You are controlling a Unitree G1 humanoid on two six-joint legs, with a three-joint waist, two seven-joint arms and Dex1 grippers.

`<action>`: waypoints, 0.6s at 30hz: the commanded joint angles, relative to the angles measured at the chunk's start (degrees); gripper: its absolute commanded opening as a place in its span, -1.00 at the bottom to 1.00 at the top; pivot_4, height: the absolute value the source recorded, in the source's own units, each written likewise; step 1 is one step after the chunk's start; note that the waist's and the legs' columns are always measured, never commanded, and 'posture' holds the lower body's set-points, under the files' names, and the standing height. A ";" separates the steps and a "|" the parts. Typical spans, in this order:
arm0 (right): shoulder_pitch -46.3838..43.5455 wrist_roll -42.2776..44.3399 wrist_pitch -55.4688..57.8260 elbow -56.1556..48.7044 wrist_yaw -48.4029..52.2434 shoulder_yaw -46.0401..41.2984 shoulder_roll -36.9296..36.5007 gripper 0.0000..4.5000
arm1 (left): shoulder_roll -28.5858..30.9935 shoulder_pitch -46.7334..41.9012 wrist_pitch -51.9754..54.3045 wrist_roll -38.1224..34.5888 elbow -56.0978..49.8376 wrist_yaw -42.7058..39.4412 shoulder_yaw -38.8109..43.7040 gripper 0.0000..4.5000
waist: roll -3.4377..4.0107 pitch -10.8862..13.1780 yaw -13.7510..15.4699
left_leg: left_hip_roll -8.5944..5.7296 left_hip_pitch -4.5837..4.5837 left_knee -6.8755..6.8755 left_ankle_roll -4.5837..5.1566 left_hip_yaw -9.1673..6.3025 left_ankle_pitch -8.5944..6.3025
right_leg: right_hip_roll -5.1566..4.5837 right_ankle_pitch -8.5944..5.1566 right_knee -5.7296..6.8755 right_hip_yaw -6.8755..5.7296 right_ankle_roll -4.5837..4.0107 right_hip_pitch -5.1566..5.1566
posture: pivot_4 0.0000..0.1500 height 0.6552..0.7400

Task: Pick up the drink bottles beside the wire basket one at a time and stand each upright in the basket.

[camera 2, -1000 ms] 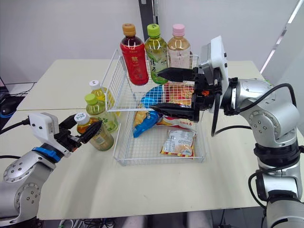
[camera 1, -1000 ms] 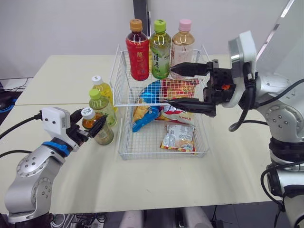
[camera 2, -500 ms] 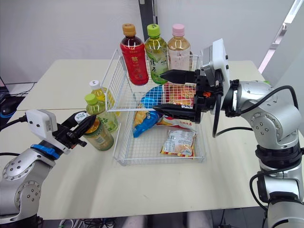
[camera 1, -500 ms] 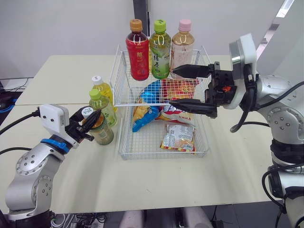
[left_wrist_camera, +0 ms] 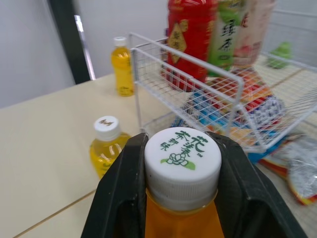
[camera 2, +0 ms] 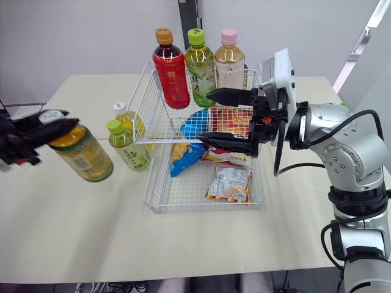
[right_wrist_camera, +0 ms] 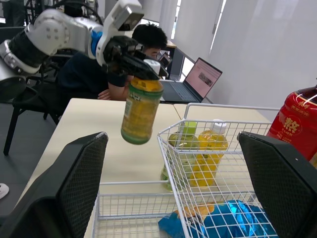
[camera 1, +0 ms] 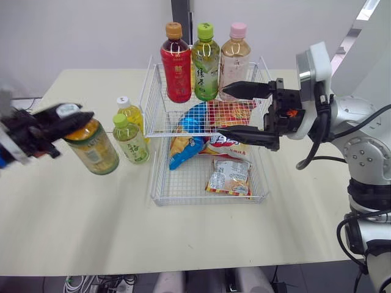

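Left of wire basket [camera 1: 211, 201], left pincer [left_wrist_camera: 181, 144] clamps white-capped tea bottle [camera 1: 93, 146] aloft; right pincer [camera 1: 222, 110] gapes wide over basket.

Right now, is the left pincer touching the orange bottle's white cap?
Touching. The left wrist view shows the left pincer's fingers pressed against both sides of the orange bottle's white cap.

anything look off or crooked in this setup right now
The amber bottle hangs tilted in the air, clamped only by its white cap in the left end effector, so it may swing. Snack packets lie flat on the floor of the wire basket, below the space where bottles must stand.
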 commanded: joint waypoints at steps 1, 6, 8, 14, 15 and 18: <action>-0.76 0.06 -1.43 -0.42 -0.05 -1.26 0.24 1.00 | 6.49 -9.21 2.23 -4.35 7.62 -3.91 -0.96 -0.40 | 0.00 0.02 0.03 | 0.02 -0.01 -0.01 0.00 0.00 0.00 | 0.01 -0.02 0.00 -0.02 0.03 -0.02 | 1.00 1.00; -0.65 0.17 -1.75 0.45 -0.09 -2.01 0.14 1.00 | 11.05 -29.98 2.34 -3.50 17.49 -10.38 -16.65 -0.40 | -0.01 0.04 0.12 | 0.03 -0.02 -0.02 -0.01 0.00 0.00 | 0.06 -0.02 0.01 -0.03 0.04 -0.04 | 1.00 1.00; -0.44 -0.20 -2.08 0.43 -0.84 -2.35 0.17 1.00 | 9.35 -41.84 2.79 -0.64 20.91 -13.06 -24.34 -0.40 | -0.11 0.09 0.28 | 0.00 -0.06 0.00 -0.01 -0.01 0.00 | 0.06 -0.03 0.03 -0.05 0.05 -0.04 | 1.00 1.00; 0.94 0.05 -1.34 -1.95 -3.73 -3.75 -0.78 1.00 | -0.84 -67.10 1.54 10.04 30.25 -22.53 -40.17 -0.40 | -0.11 0.09 0.08 | -0.08 -0.49 0.14 -0.01 0.00 0.01 | 0.16 0.00 0.11 -0.06 0.09 -0.44 | 1.00 1.00; 1.28 0.25 -1.07 -2.50 -4.23 -4.04 -1.05 1.00 | -2.57 -69.59 1.41 11.28 31.72 -23.85 -41.37 -0.40 | -0.10 0.10 0.10 | -0.05 -0.62 0.18 -0.01 0.00 0.01 | 0.16 0.00 0.18 -0.05 0.08 -0.62 | 1.00 1.00; 2.40 0.64 -0.22 -4.34 -5.89 -5.16 -2.09 1.00 | -7.71 -74.56 -0.16 14.86 35.43 -27.66 -43.97 -0.40 | -0.09 0.11 -0.02 | -0.03 -0.81 0.24 -0.02 -0.02 0.02 | 0.17 0.04 0.19 -0.07 0.02 -0.77 | 1.00 1.00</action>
